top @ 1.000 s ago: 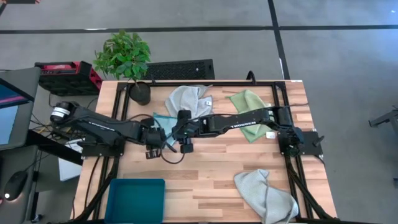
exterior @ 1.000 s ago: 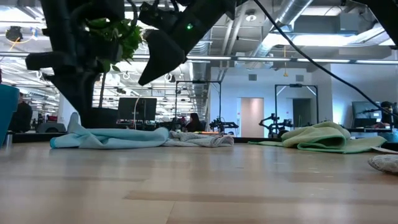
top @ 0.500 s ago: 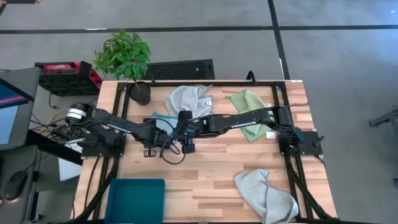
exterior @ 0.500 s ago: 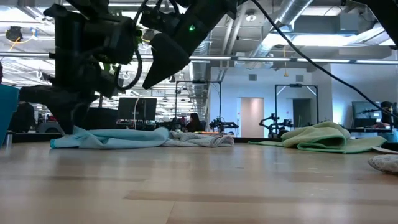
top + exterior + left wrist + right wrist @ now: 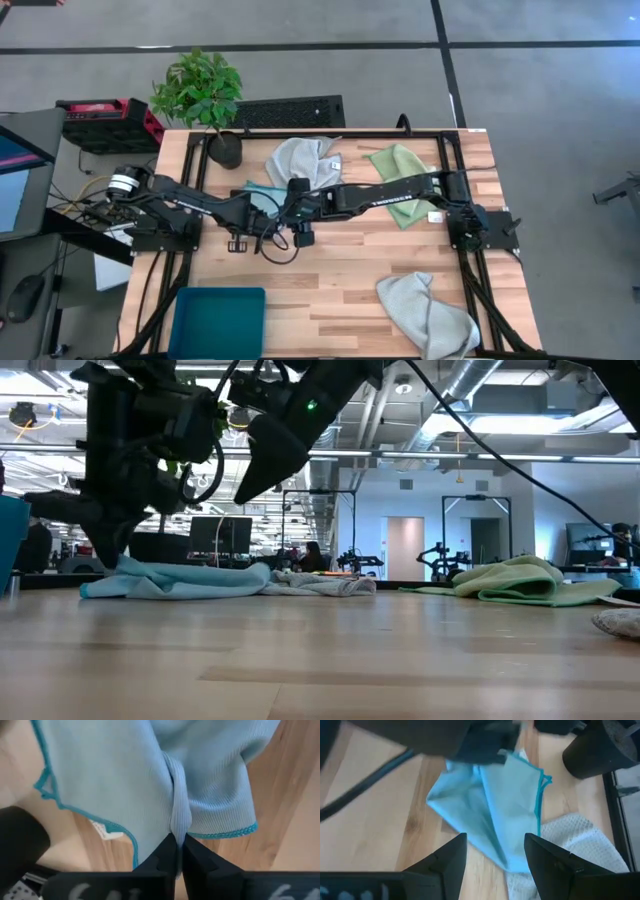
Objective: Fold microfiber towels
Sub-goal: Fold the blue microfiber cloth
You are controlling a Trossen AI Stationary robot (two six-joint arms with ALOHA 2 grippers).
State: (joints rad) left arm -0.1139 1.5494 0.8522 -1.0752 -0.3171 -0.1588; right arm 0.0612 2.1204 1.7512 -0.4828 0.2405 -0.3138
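Light blue towel (image 5: 150, 785): your left gripper (image 5: 176, 851) jaws pinch its fold on the counter (image 5: 350, 280); right gripper (image 5: 495, 862) jaws half open above it, empty.

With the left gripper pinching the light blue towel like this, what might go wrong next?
The left gripper is shut on a narrow ridge of the light blue towel, so the cloth may slip out or bunch into a crease when pulled. The right gripper hangs open just above the same towel, close to the left arm, so the two arms might bump. One end of the blue towel seems to meet the grey towel, which may get dragged along.
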